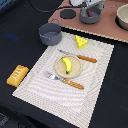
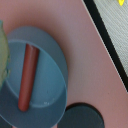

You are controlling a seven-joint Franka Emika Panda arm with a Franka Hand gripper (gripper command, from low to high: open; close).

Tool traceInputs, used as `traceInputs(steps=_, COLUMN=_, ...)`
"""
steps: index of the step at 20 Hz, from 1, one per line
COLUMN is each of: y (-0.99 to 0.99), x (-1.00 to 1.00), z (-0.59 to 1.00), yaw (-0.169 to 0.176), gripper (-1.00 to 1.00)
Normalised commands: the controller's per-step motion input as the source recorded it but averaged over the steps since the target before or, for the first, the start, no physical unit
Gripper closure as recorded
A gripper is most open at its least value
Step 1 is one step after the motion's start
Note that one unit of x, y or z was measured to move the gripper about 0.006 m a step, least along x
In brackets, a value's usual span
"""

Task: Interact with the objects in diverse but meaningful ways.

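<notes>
Sausage lying in a grey bowl, gripper above it.

In the wrist view the brown sausage lies inside the bowl, its long axis running almost straight across the bowl, slightly slanted. The bowl sits on a pink board beside a black disc. In the exterior view the gripper hangs over that bowl at the far edge; I cannot tell whether its jaws are apart or together. On the striped mat the banana rests on the plate, its length running near to far, between the knife and fork. The cheese stands near the mat's far edge, the pot at its far corner, the bread off the mat on the exterior view's left.
</notes>
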Motion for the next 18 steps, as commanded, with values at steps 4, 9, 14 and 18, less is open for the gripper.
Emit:
traceInputs(steps=4, y=0.41, x=-0.34, z=-0.10, yaw=0.103, gripper=-1.00)
traceInputs(steps=9, y=0.33, x=-0.24, z=-0.19, yaw=0.087, gripper=-1.00)
traceInputs(steps=14, y=0.17, x=-0.23, z=-0.26, yaw=0.060, gripper=-1.00)
traceInputs(steps=18, y=0.15, x=-0.20, z=-0.27, yaw=0.056, gripper=-1.00)
